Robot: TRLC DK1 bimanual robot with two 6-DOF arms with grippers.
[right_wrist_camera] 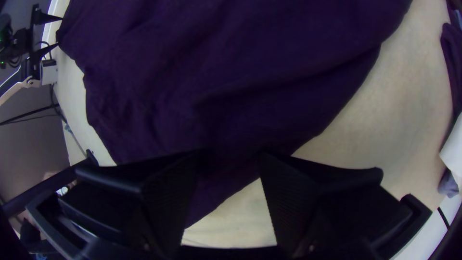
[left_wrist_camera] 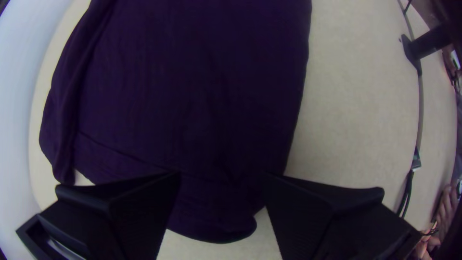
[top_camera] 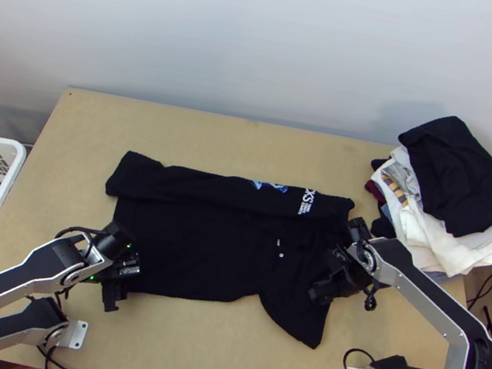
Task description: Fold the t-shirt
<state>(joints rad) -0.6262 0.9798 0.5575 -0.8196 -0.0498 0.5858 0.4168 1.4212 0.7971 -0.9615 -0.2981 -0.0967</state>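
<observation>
The black t-shirt (top_camera: 188, 251) lies on the table, its far part folded over in a band with white and blue print, and a sleeve sticking out toward the near right. At its lower left edge is my left gripper (top_camera: 123, 286); in the left wrist view the left gripper (left_wrist_camera: 221, 207) stands open above the shirt's edge (left_wrist_camera: 192, 96). My right gripper (top_camera: 328, 281) is over the shirt's right end. The right wrist view has the right gripper (right_wrist_camera: 231, 192) open, with dark cloth (right_wrist_camera: 216, 86) below and between its fingers.
A pile of folded clothes (top_camera: 423, 216) lies at the table's far right corner, a black garment on top. A white basket (top_camera: 7, 177) holding clothes stands left of the table. Bare wood (top_camera: 202, 345) shows along the near side, with cables at the edge.
</observation>
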